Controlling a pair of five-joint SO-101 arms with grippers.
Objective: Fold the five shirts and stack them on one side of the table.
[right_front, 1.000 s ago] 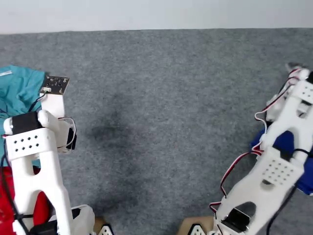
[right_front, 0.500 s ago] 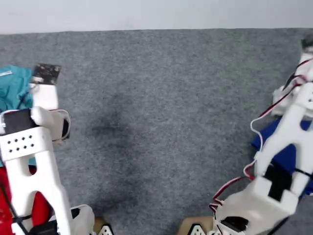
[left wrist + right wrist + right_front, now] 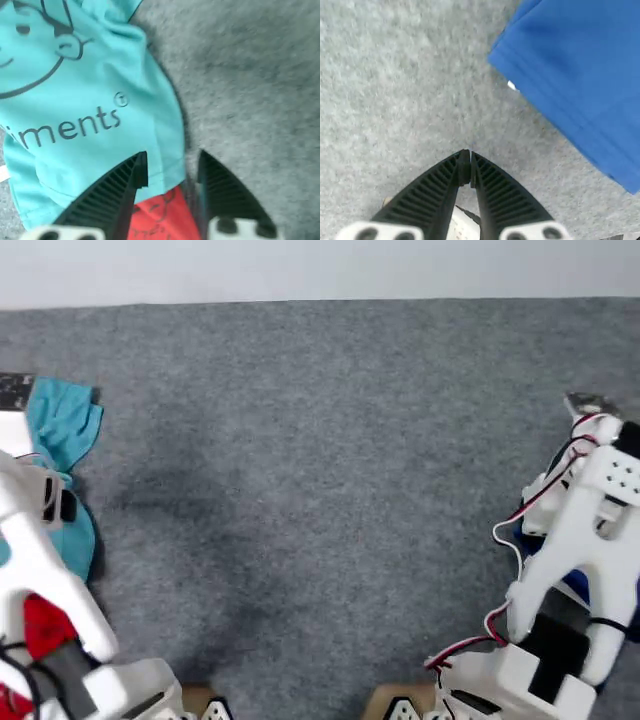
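A teal shirt [image 3: 66, 430] with dark print lies crumpled at the table's left edge, and a red shirt [image 3: 40, 625] lies nearer the front beside it. My left gripper [image 3: 172, 157] hangs open just above the teal shirt [image 3: 85, 100], at the hem where it meets the red shirt [image 3: 157, 220]. A blue shirt [image 3: 580, 80] lies flat at the right edge, mostly hidden under the right arm [image 3: 585, 530] in the high view. My right gripper [image 3: 466, 155] is shut, empty, over bare carpet beside the blue shirt's corner.
Grey carpet-like cloth [image 3: 330, 470] covers the table, with a wide open stretch in the middle between the two arms. A white wall runs along the far edge. The left arm [image 3: 40, 570] stands over the left-hand shirts.
The left arm has swung left toward the table's edge, uncovering more of the teal shirt. The right arm swung right and has come back inward over the blue shirt.
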